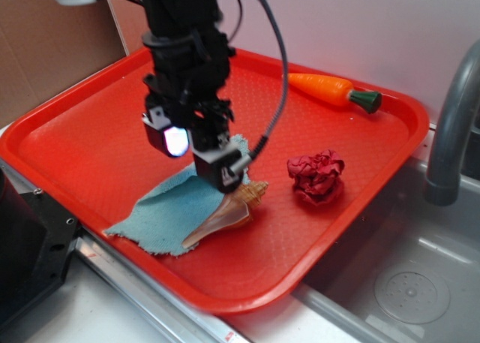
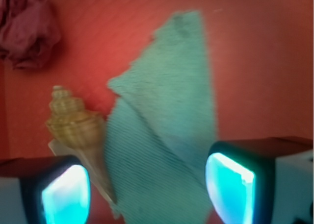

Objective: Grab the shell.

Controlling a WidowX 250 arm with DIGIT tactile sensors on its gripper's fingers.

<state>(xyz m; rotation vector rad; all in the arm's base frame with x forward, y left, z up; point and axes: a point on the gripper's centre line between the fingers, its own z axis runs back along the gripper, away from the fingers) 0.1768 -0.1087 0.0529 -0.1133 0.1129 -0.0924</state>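
The tan and cream spiral shell (image 1: pixel 231 211) lies on the red tray (image 1: pixel 90 133), its long point resting on the edge of a teal cloth (image 1: pixel 169 212). In the wrist view the shell (image 2: pixel 78 128) sits at the left, knobby whorls up, its tapered end running down beside the left pad. My gripper (image 1: pixel 196 151) hovers over the cloth, just up and left of the shell. It stands open in the wrist view (image 2: pixel 147 192), glowing pads (image 2: pixel 66 197) wide apart, with only cloth (image 2: pixel 162 136) and the shell's tail between them.
A crumpled red paper ball (image 1: pixel 316 176) lies right of the shell, also seen in the wrist view (image 2: pixel 27 28). An orange toy carrot (image 1: pixel 330 90) rests by the tray's far rim. A grey faucet (image 1: pixel 450 125) and sink (image 1: pixel 405 283) stand at the right.
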